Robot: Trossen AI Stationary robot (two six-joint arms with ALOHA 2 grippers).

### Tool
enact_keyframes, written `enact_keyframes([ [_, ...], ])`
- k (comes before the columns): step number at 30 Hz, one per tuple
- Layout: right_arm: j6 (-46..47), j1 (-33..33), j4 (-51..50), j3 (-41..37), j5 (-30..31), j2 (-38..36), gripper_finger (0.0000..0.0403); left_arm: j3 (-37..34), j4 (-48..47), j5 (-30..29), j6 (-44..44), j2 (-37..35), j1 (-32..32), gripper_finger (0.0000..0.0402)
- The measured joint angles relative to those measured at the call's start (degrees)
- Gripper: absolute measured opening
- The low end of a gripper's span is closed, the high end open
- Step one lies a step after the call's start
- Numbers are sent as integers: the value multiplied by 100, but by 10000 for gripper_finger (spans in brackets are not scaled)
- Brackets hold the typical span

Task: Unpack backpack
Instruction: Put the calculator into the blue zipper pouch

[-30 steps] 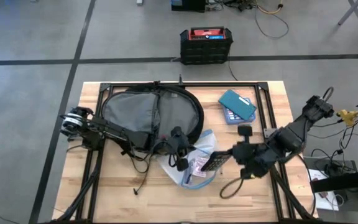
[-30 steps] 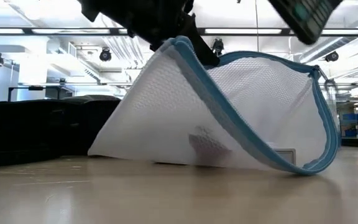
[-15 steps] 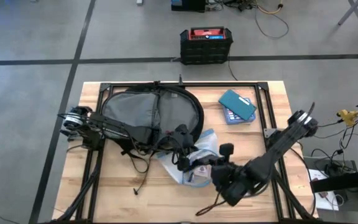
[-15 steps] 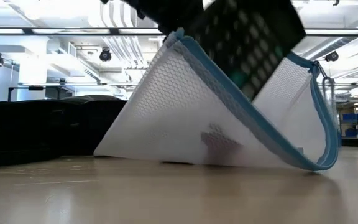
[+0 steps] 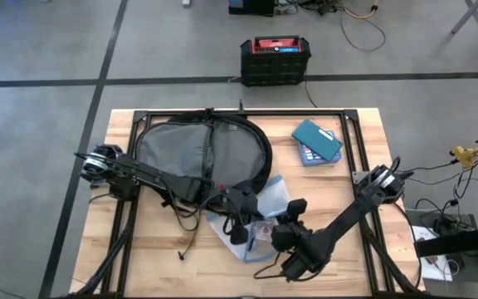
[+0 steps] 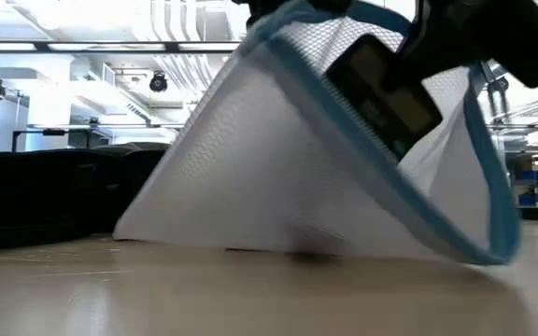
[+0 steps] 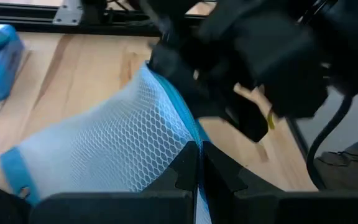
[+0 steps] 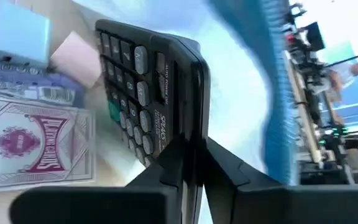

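From above, the big black cloth backpack with grey lining (image 5: 202,149) lies open at the back of the wooden surface (image 5: 338,274). Just in front of it, the left hand (image 5: 241,226) pinches the edge of a white net pouch with blue trim (image 5: 265,199), and the right hand (image 5: 282,239) reaches in.

From table height, a dark flat calculator (image 6: 386,93) sits tilted at the pouch mouth.

The left wrist view shows the left hand squeezed tight on the blue edge.

The right wrist view shows the right hand (image 8: 191,168) clamped on the calculator's thin side. Below lie a red patterned card box (image 8: 33,149) and a pink block (image 8: 76,62).

Keep the pouch mouth held high and still, and move the calculator slowly so it does not snag the net.
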Motion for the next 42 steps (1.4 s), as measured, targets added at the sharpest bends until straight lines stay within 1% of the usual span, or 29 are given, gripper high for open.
enact_keyframes([
  [4, -266, 10, 301, 0, -175, 109, 75, -73, 108, 17, -9, 0, -29, 0],
  [8, -294, 10, 368, -2, -617, 31, 98, -81, 214, 41, -24, 92, -54, 0],
  [11, -293, 10, 351, -2, -1135, -172, 120, -87, 361, 92, -30, 242, -88, 0],
  [16, -325, 47, 384, 9, -2466, -498, 153, -90, 568, 131, -68, 553, -158, 0],
  [18, -317, 106, 386, 9, -2947, -558, 162, -96, 803, 280, -89, 727, -168, 0],
  [21, -213, 208, 420, 11, -3380, -569, 168, -98, 1156, 681, -111, 1028, -180, 0],
  [23, -181, 254, 482, 11, -3581, -569, 167, -103, 1372, 865, -145, 1244, -190, 0],
  [26, -210, 296, 706, 11, -3630, -569, 157, -103, 1632, 1097, -201, 1543, -190, 0],
  [29, -214, 347, 515, 39, -3645, -596, 139, -103, 1727, 1303, -201, 1769, -188, 0],
  [31, -154, 385, 313, 53, -3778, -703, 125, -105, 1705, 1403, -201, 1866, -192, 0],
  [33, -47, 403, 219, 57, -3915, -833, 112, -105, 1681, 1436, -193, 1946, -204, 0],
  [35, -8, 429, 251, 59, -3930, -883, 101, -106, 1685, 1435, -188, 2046, -204, 0],
  [42, -10, 453, 276, 33, -4121, -823, 64, -81, 1983, 1431, -205, 2327, -184, 0],
])
